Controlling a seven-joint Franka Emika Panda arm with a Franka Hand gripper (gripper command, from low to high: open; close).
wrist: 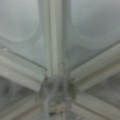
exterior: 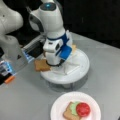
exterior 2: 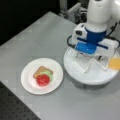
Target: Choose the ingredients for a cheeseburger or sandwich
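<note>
On a white plate lies the sandwich: a brown bread slice with green lettuce and a red tomato disc on top. A round white divided tray holds other ingredients: a second bread slice at its rim and a yellow cheese square. My gripper hangs low over the tray's centre, its fingertips hidden by the hand. The wrist view shows only the tray's white dividers meeting at a hub, very close.
My own grey base and a box with blue and orange parts stand at a front view's left. The grey table drops off to a dark perforated surface at a front view's bottom left.
</note>
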